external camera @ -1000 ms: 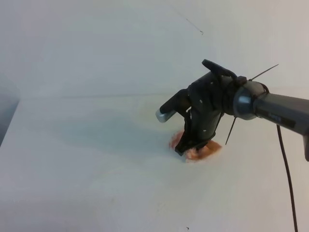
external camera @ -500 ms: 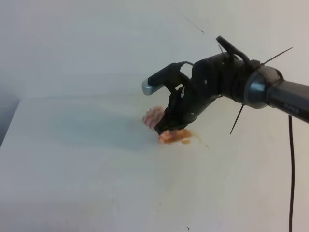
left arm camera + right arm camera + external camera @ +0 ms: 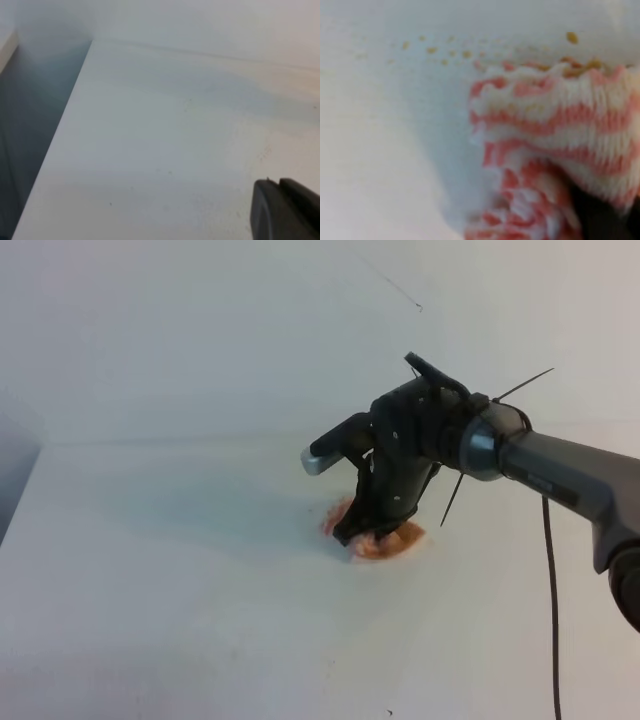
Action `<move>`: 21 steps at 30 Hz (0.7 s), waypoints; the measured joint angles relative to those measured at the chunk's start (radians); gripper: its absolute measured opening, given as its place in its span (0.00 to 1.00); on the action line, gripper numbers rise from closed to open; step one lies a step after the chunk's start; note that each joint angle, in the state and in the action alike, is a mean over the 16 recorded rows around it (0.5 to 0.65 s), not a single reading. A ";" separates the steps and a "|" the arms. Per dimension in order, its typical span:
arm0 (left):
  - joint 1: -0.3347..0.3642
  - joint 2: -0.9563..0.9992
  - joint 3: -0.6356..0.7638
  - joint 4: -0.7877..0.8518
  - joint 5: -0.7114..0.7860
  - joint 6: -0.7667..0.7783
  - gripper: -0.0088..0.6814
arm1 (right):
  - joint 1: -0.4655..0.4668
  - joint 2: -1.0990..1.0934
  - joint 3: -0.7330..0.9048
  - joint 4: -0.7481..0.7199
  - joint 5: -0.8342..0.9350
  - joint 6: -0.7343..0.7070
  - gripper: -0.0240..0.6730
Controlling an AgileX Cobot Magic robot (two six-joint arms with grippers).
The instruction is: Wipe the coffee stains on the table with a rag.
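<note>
In my left wrist view, the white table (image 3: 150, 150) fills the frame, and my left gripper (image 3: 285, 210) shows only as a dark corner at lower right; I cannot tell how its jaws stand. Right of centre in the high view, my right gripper (image 3: 362, 532) is clamped on the rag (image 3: 385, 540), pressing it onto the table. Small amber coffee stains (image 3: 432, 50) dot the top of my right wrist view.

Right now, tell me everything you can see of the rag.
The rag is a fluffy cloth with pink-red and white wavy stripes, bunched rather than flat. It lies on the white table, pressed down under the right gripper, which is shut on it. In the high view only its edges show beside the black fingers. In the right wrist view small amber-brown droplets dot the table just beyond its far edge, and some brownish staining marks that edge.
</note>
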 joint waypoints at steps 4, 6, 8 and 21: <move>0.000 0.000 0.000 0.000 0.000 0.000 0.01 | -0.036 0.010 -0.011 -0.030 0.033 0.027 0.03; 0.000 0.000 0.000 0.000 0.000 0.000 0.01 | -0.060 0.008 -0.006 -0.039 0.043 0.037 0.04; 0.000 0.000 0.000 0.000 0.000 0.000 0.01 | -0.087 -0.001 0.008 -0.045 0.049 0.042 0.04; 0.000 0.000 0.000 0.000 0.000 0.000 0.01 | -0.240 -0.294 0.462 0.066 -0.162 -0.015 0.03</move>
